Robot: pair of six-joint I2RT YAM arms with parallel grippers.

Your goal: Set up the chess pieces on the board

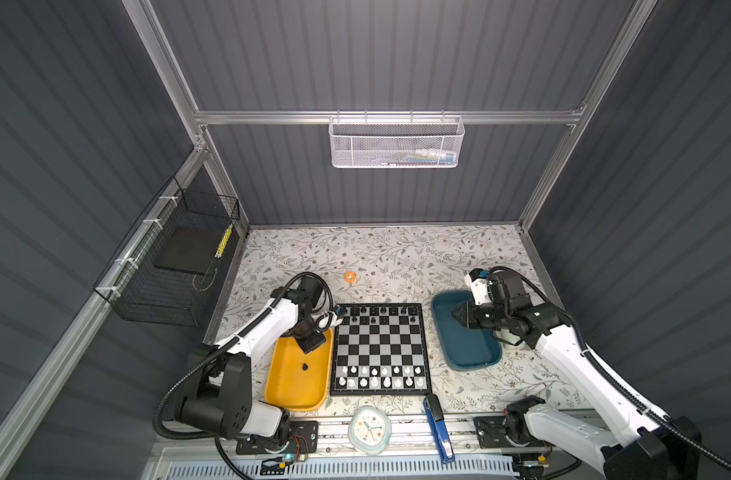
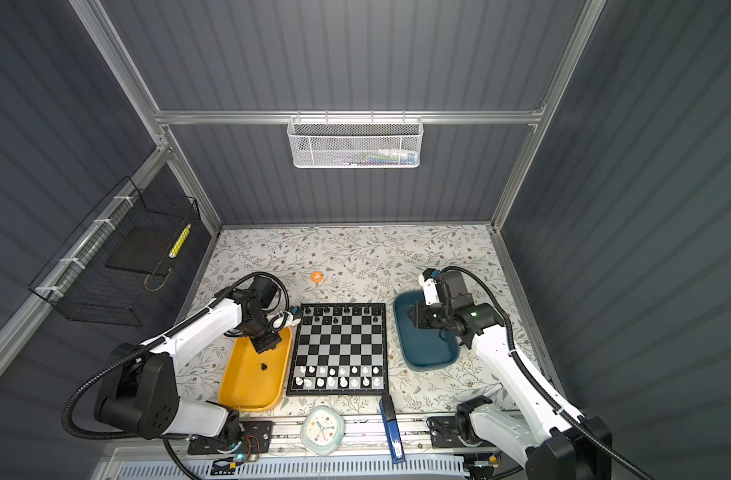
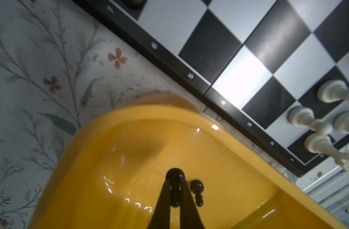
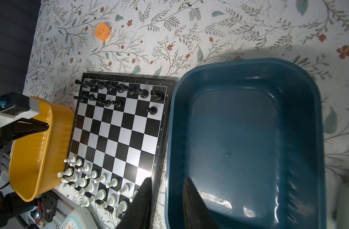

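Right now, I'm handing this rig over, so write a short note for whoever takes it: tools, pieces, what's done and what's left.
Left tool: shut on a black pawn, at the yellow tray.
Right tool: open, empty, over the teal tray, which holds no pieces.
Done: white pieces fill two rows on the board; black back row looks full.
Left: the held pawn and one loose pawn in the yellow tray go into the gaps in black's pawn row.
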